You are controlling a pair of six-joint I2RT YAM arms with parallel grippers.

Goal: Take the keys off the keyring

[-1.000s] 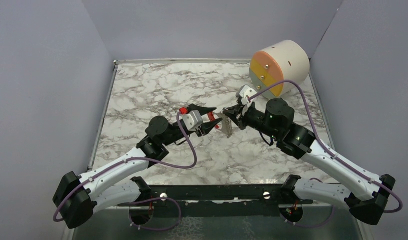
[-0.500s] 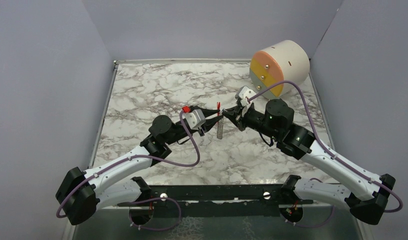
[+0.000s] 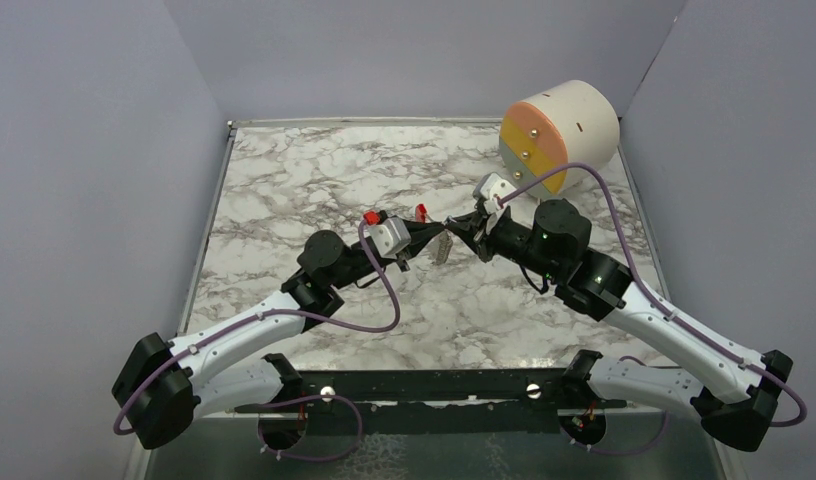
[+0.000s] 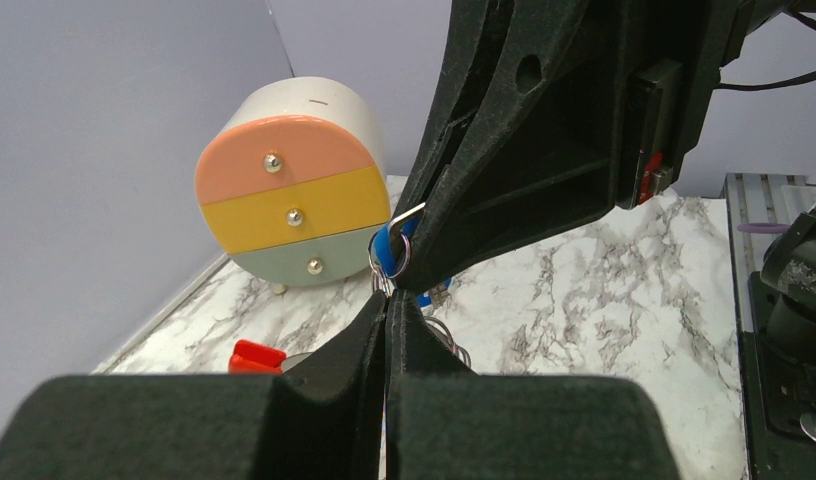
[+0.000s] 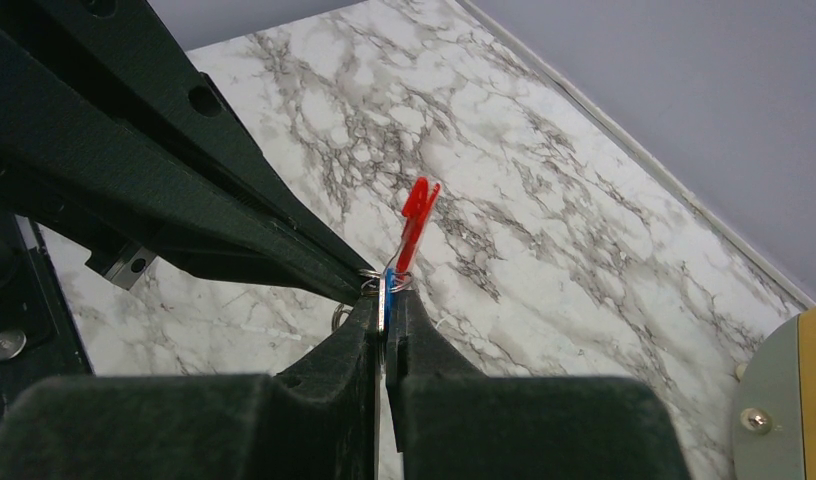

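Both grippers meet tip to tip above the middle of the marble table. My right gripper is shut on the keys: a blue-headed key and a flat silvery one pressed beside it. The blue head also shows in the left wrist view. The red keyring stands upright from small wire rings at the jaw tips. My left gripper is shut right at those rings, under the keyring's base. What its jaws pinch is mostly hidden. From above, silvery keys hang tilted under the two tips, with the keyring above the left fingers.
A round cream drawer unit with pink, yellow and green fronts stands at the table's far right corner. Purple cables loop over both arms. Grey walls close in the table on three sides.
My left gripper, open a second ago, has shut at the base of the keyring. The red keyring has shifted a little left and the hanging keys now tilt. The right gripper has stayed shut.
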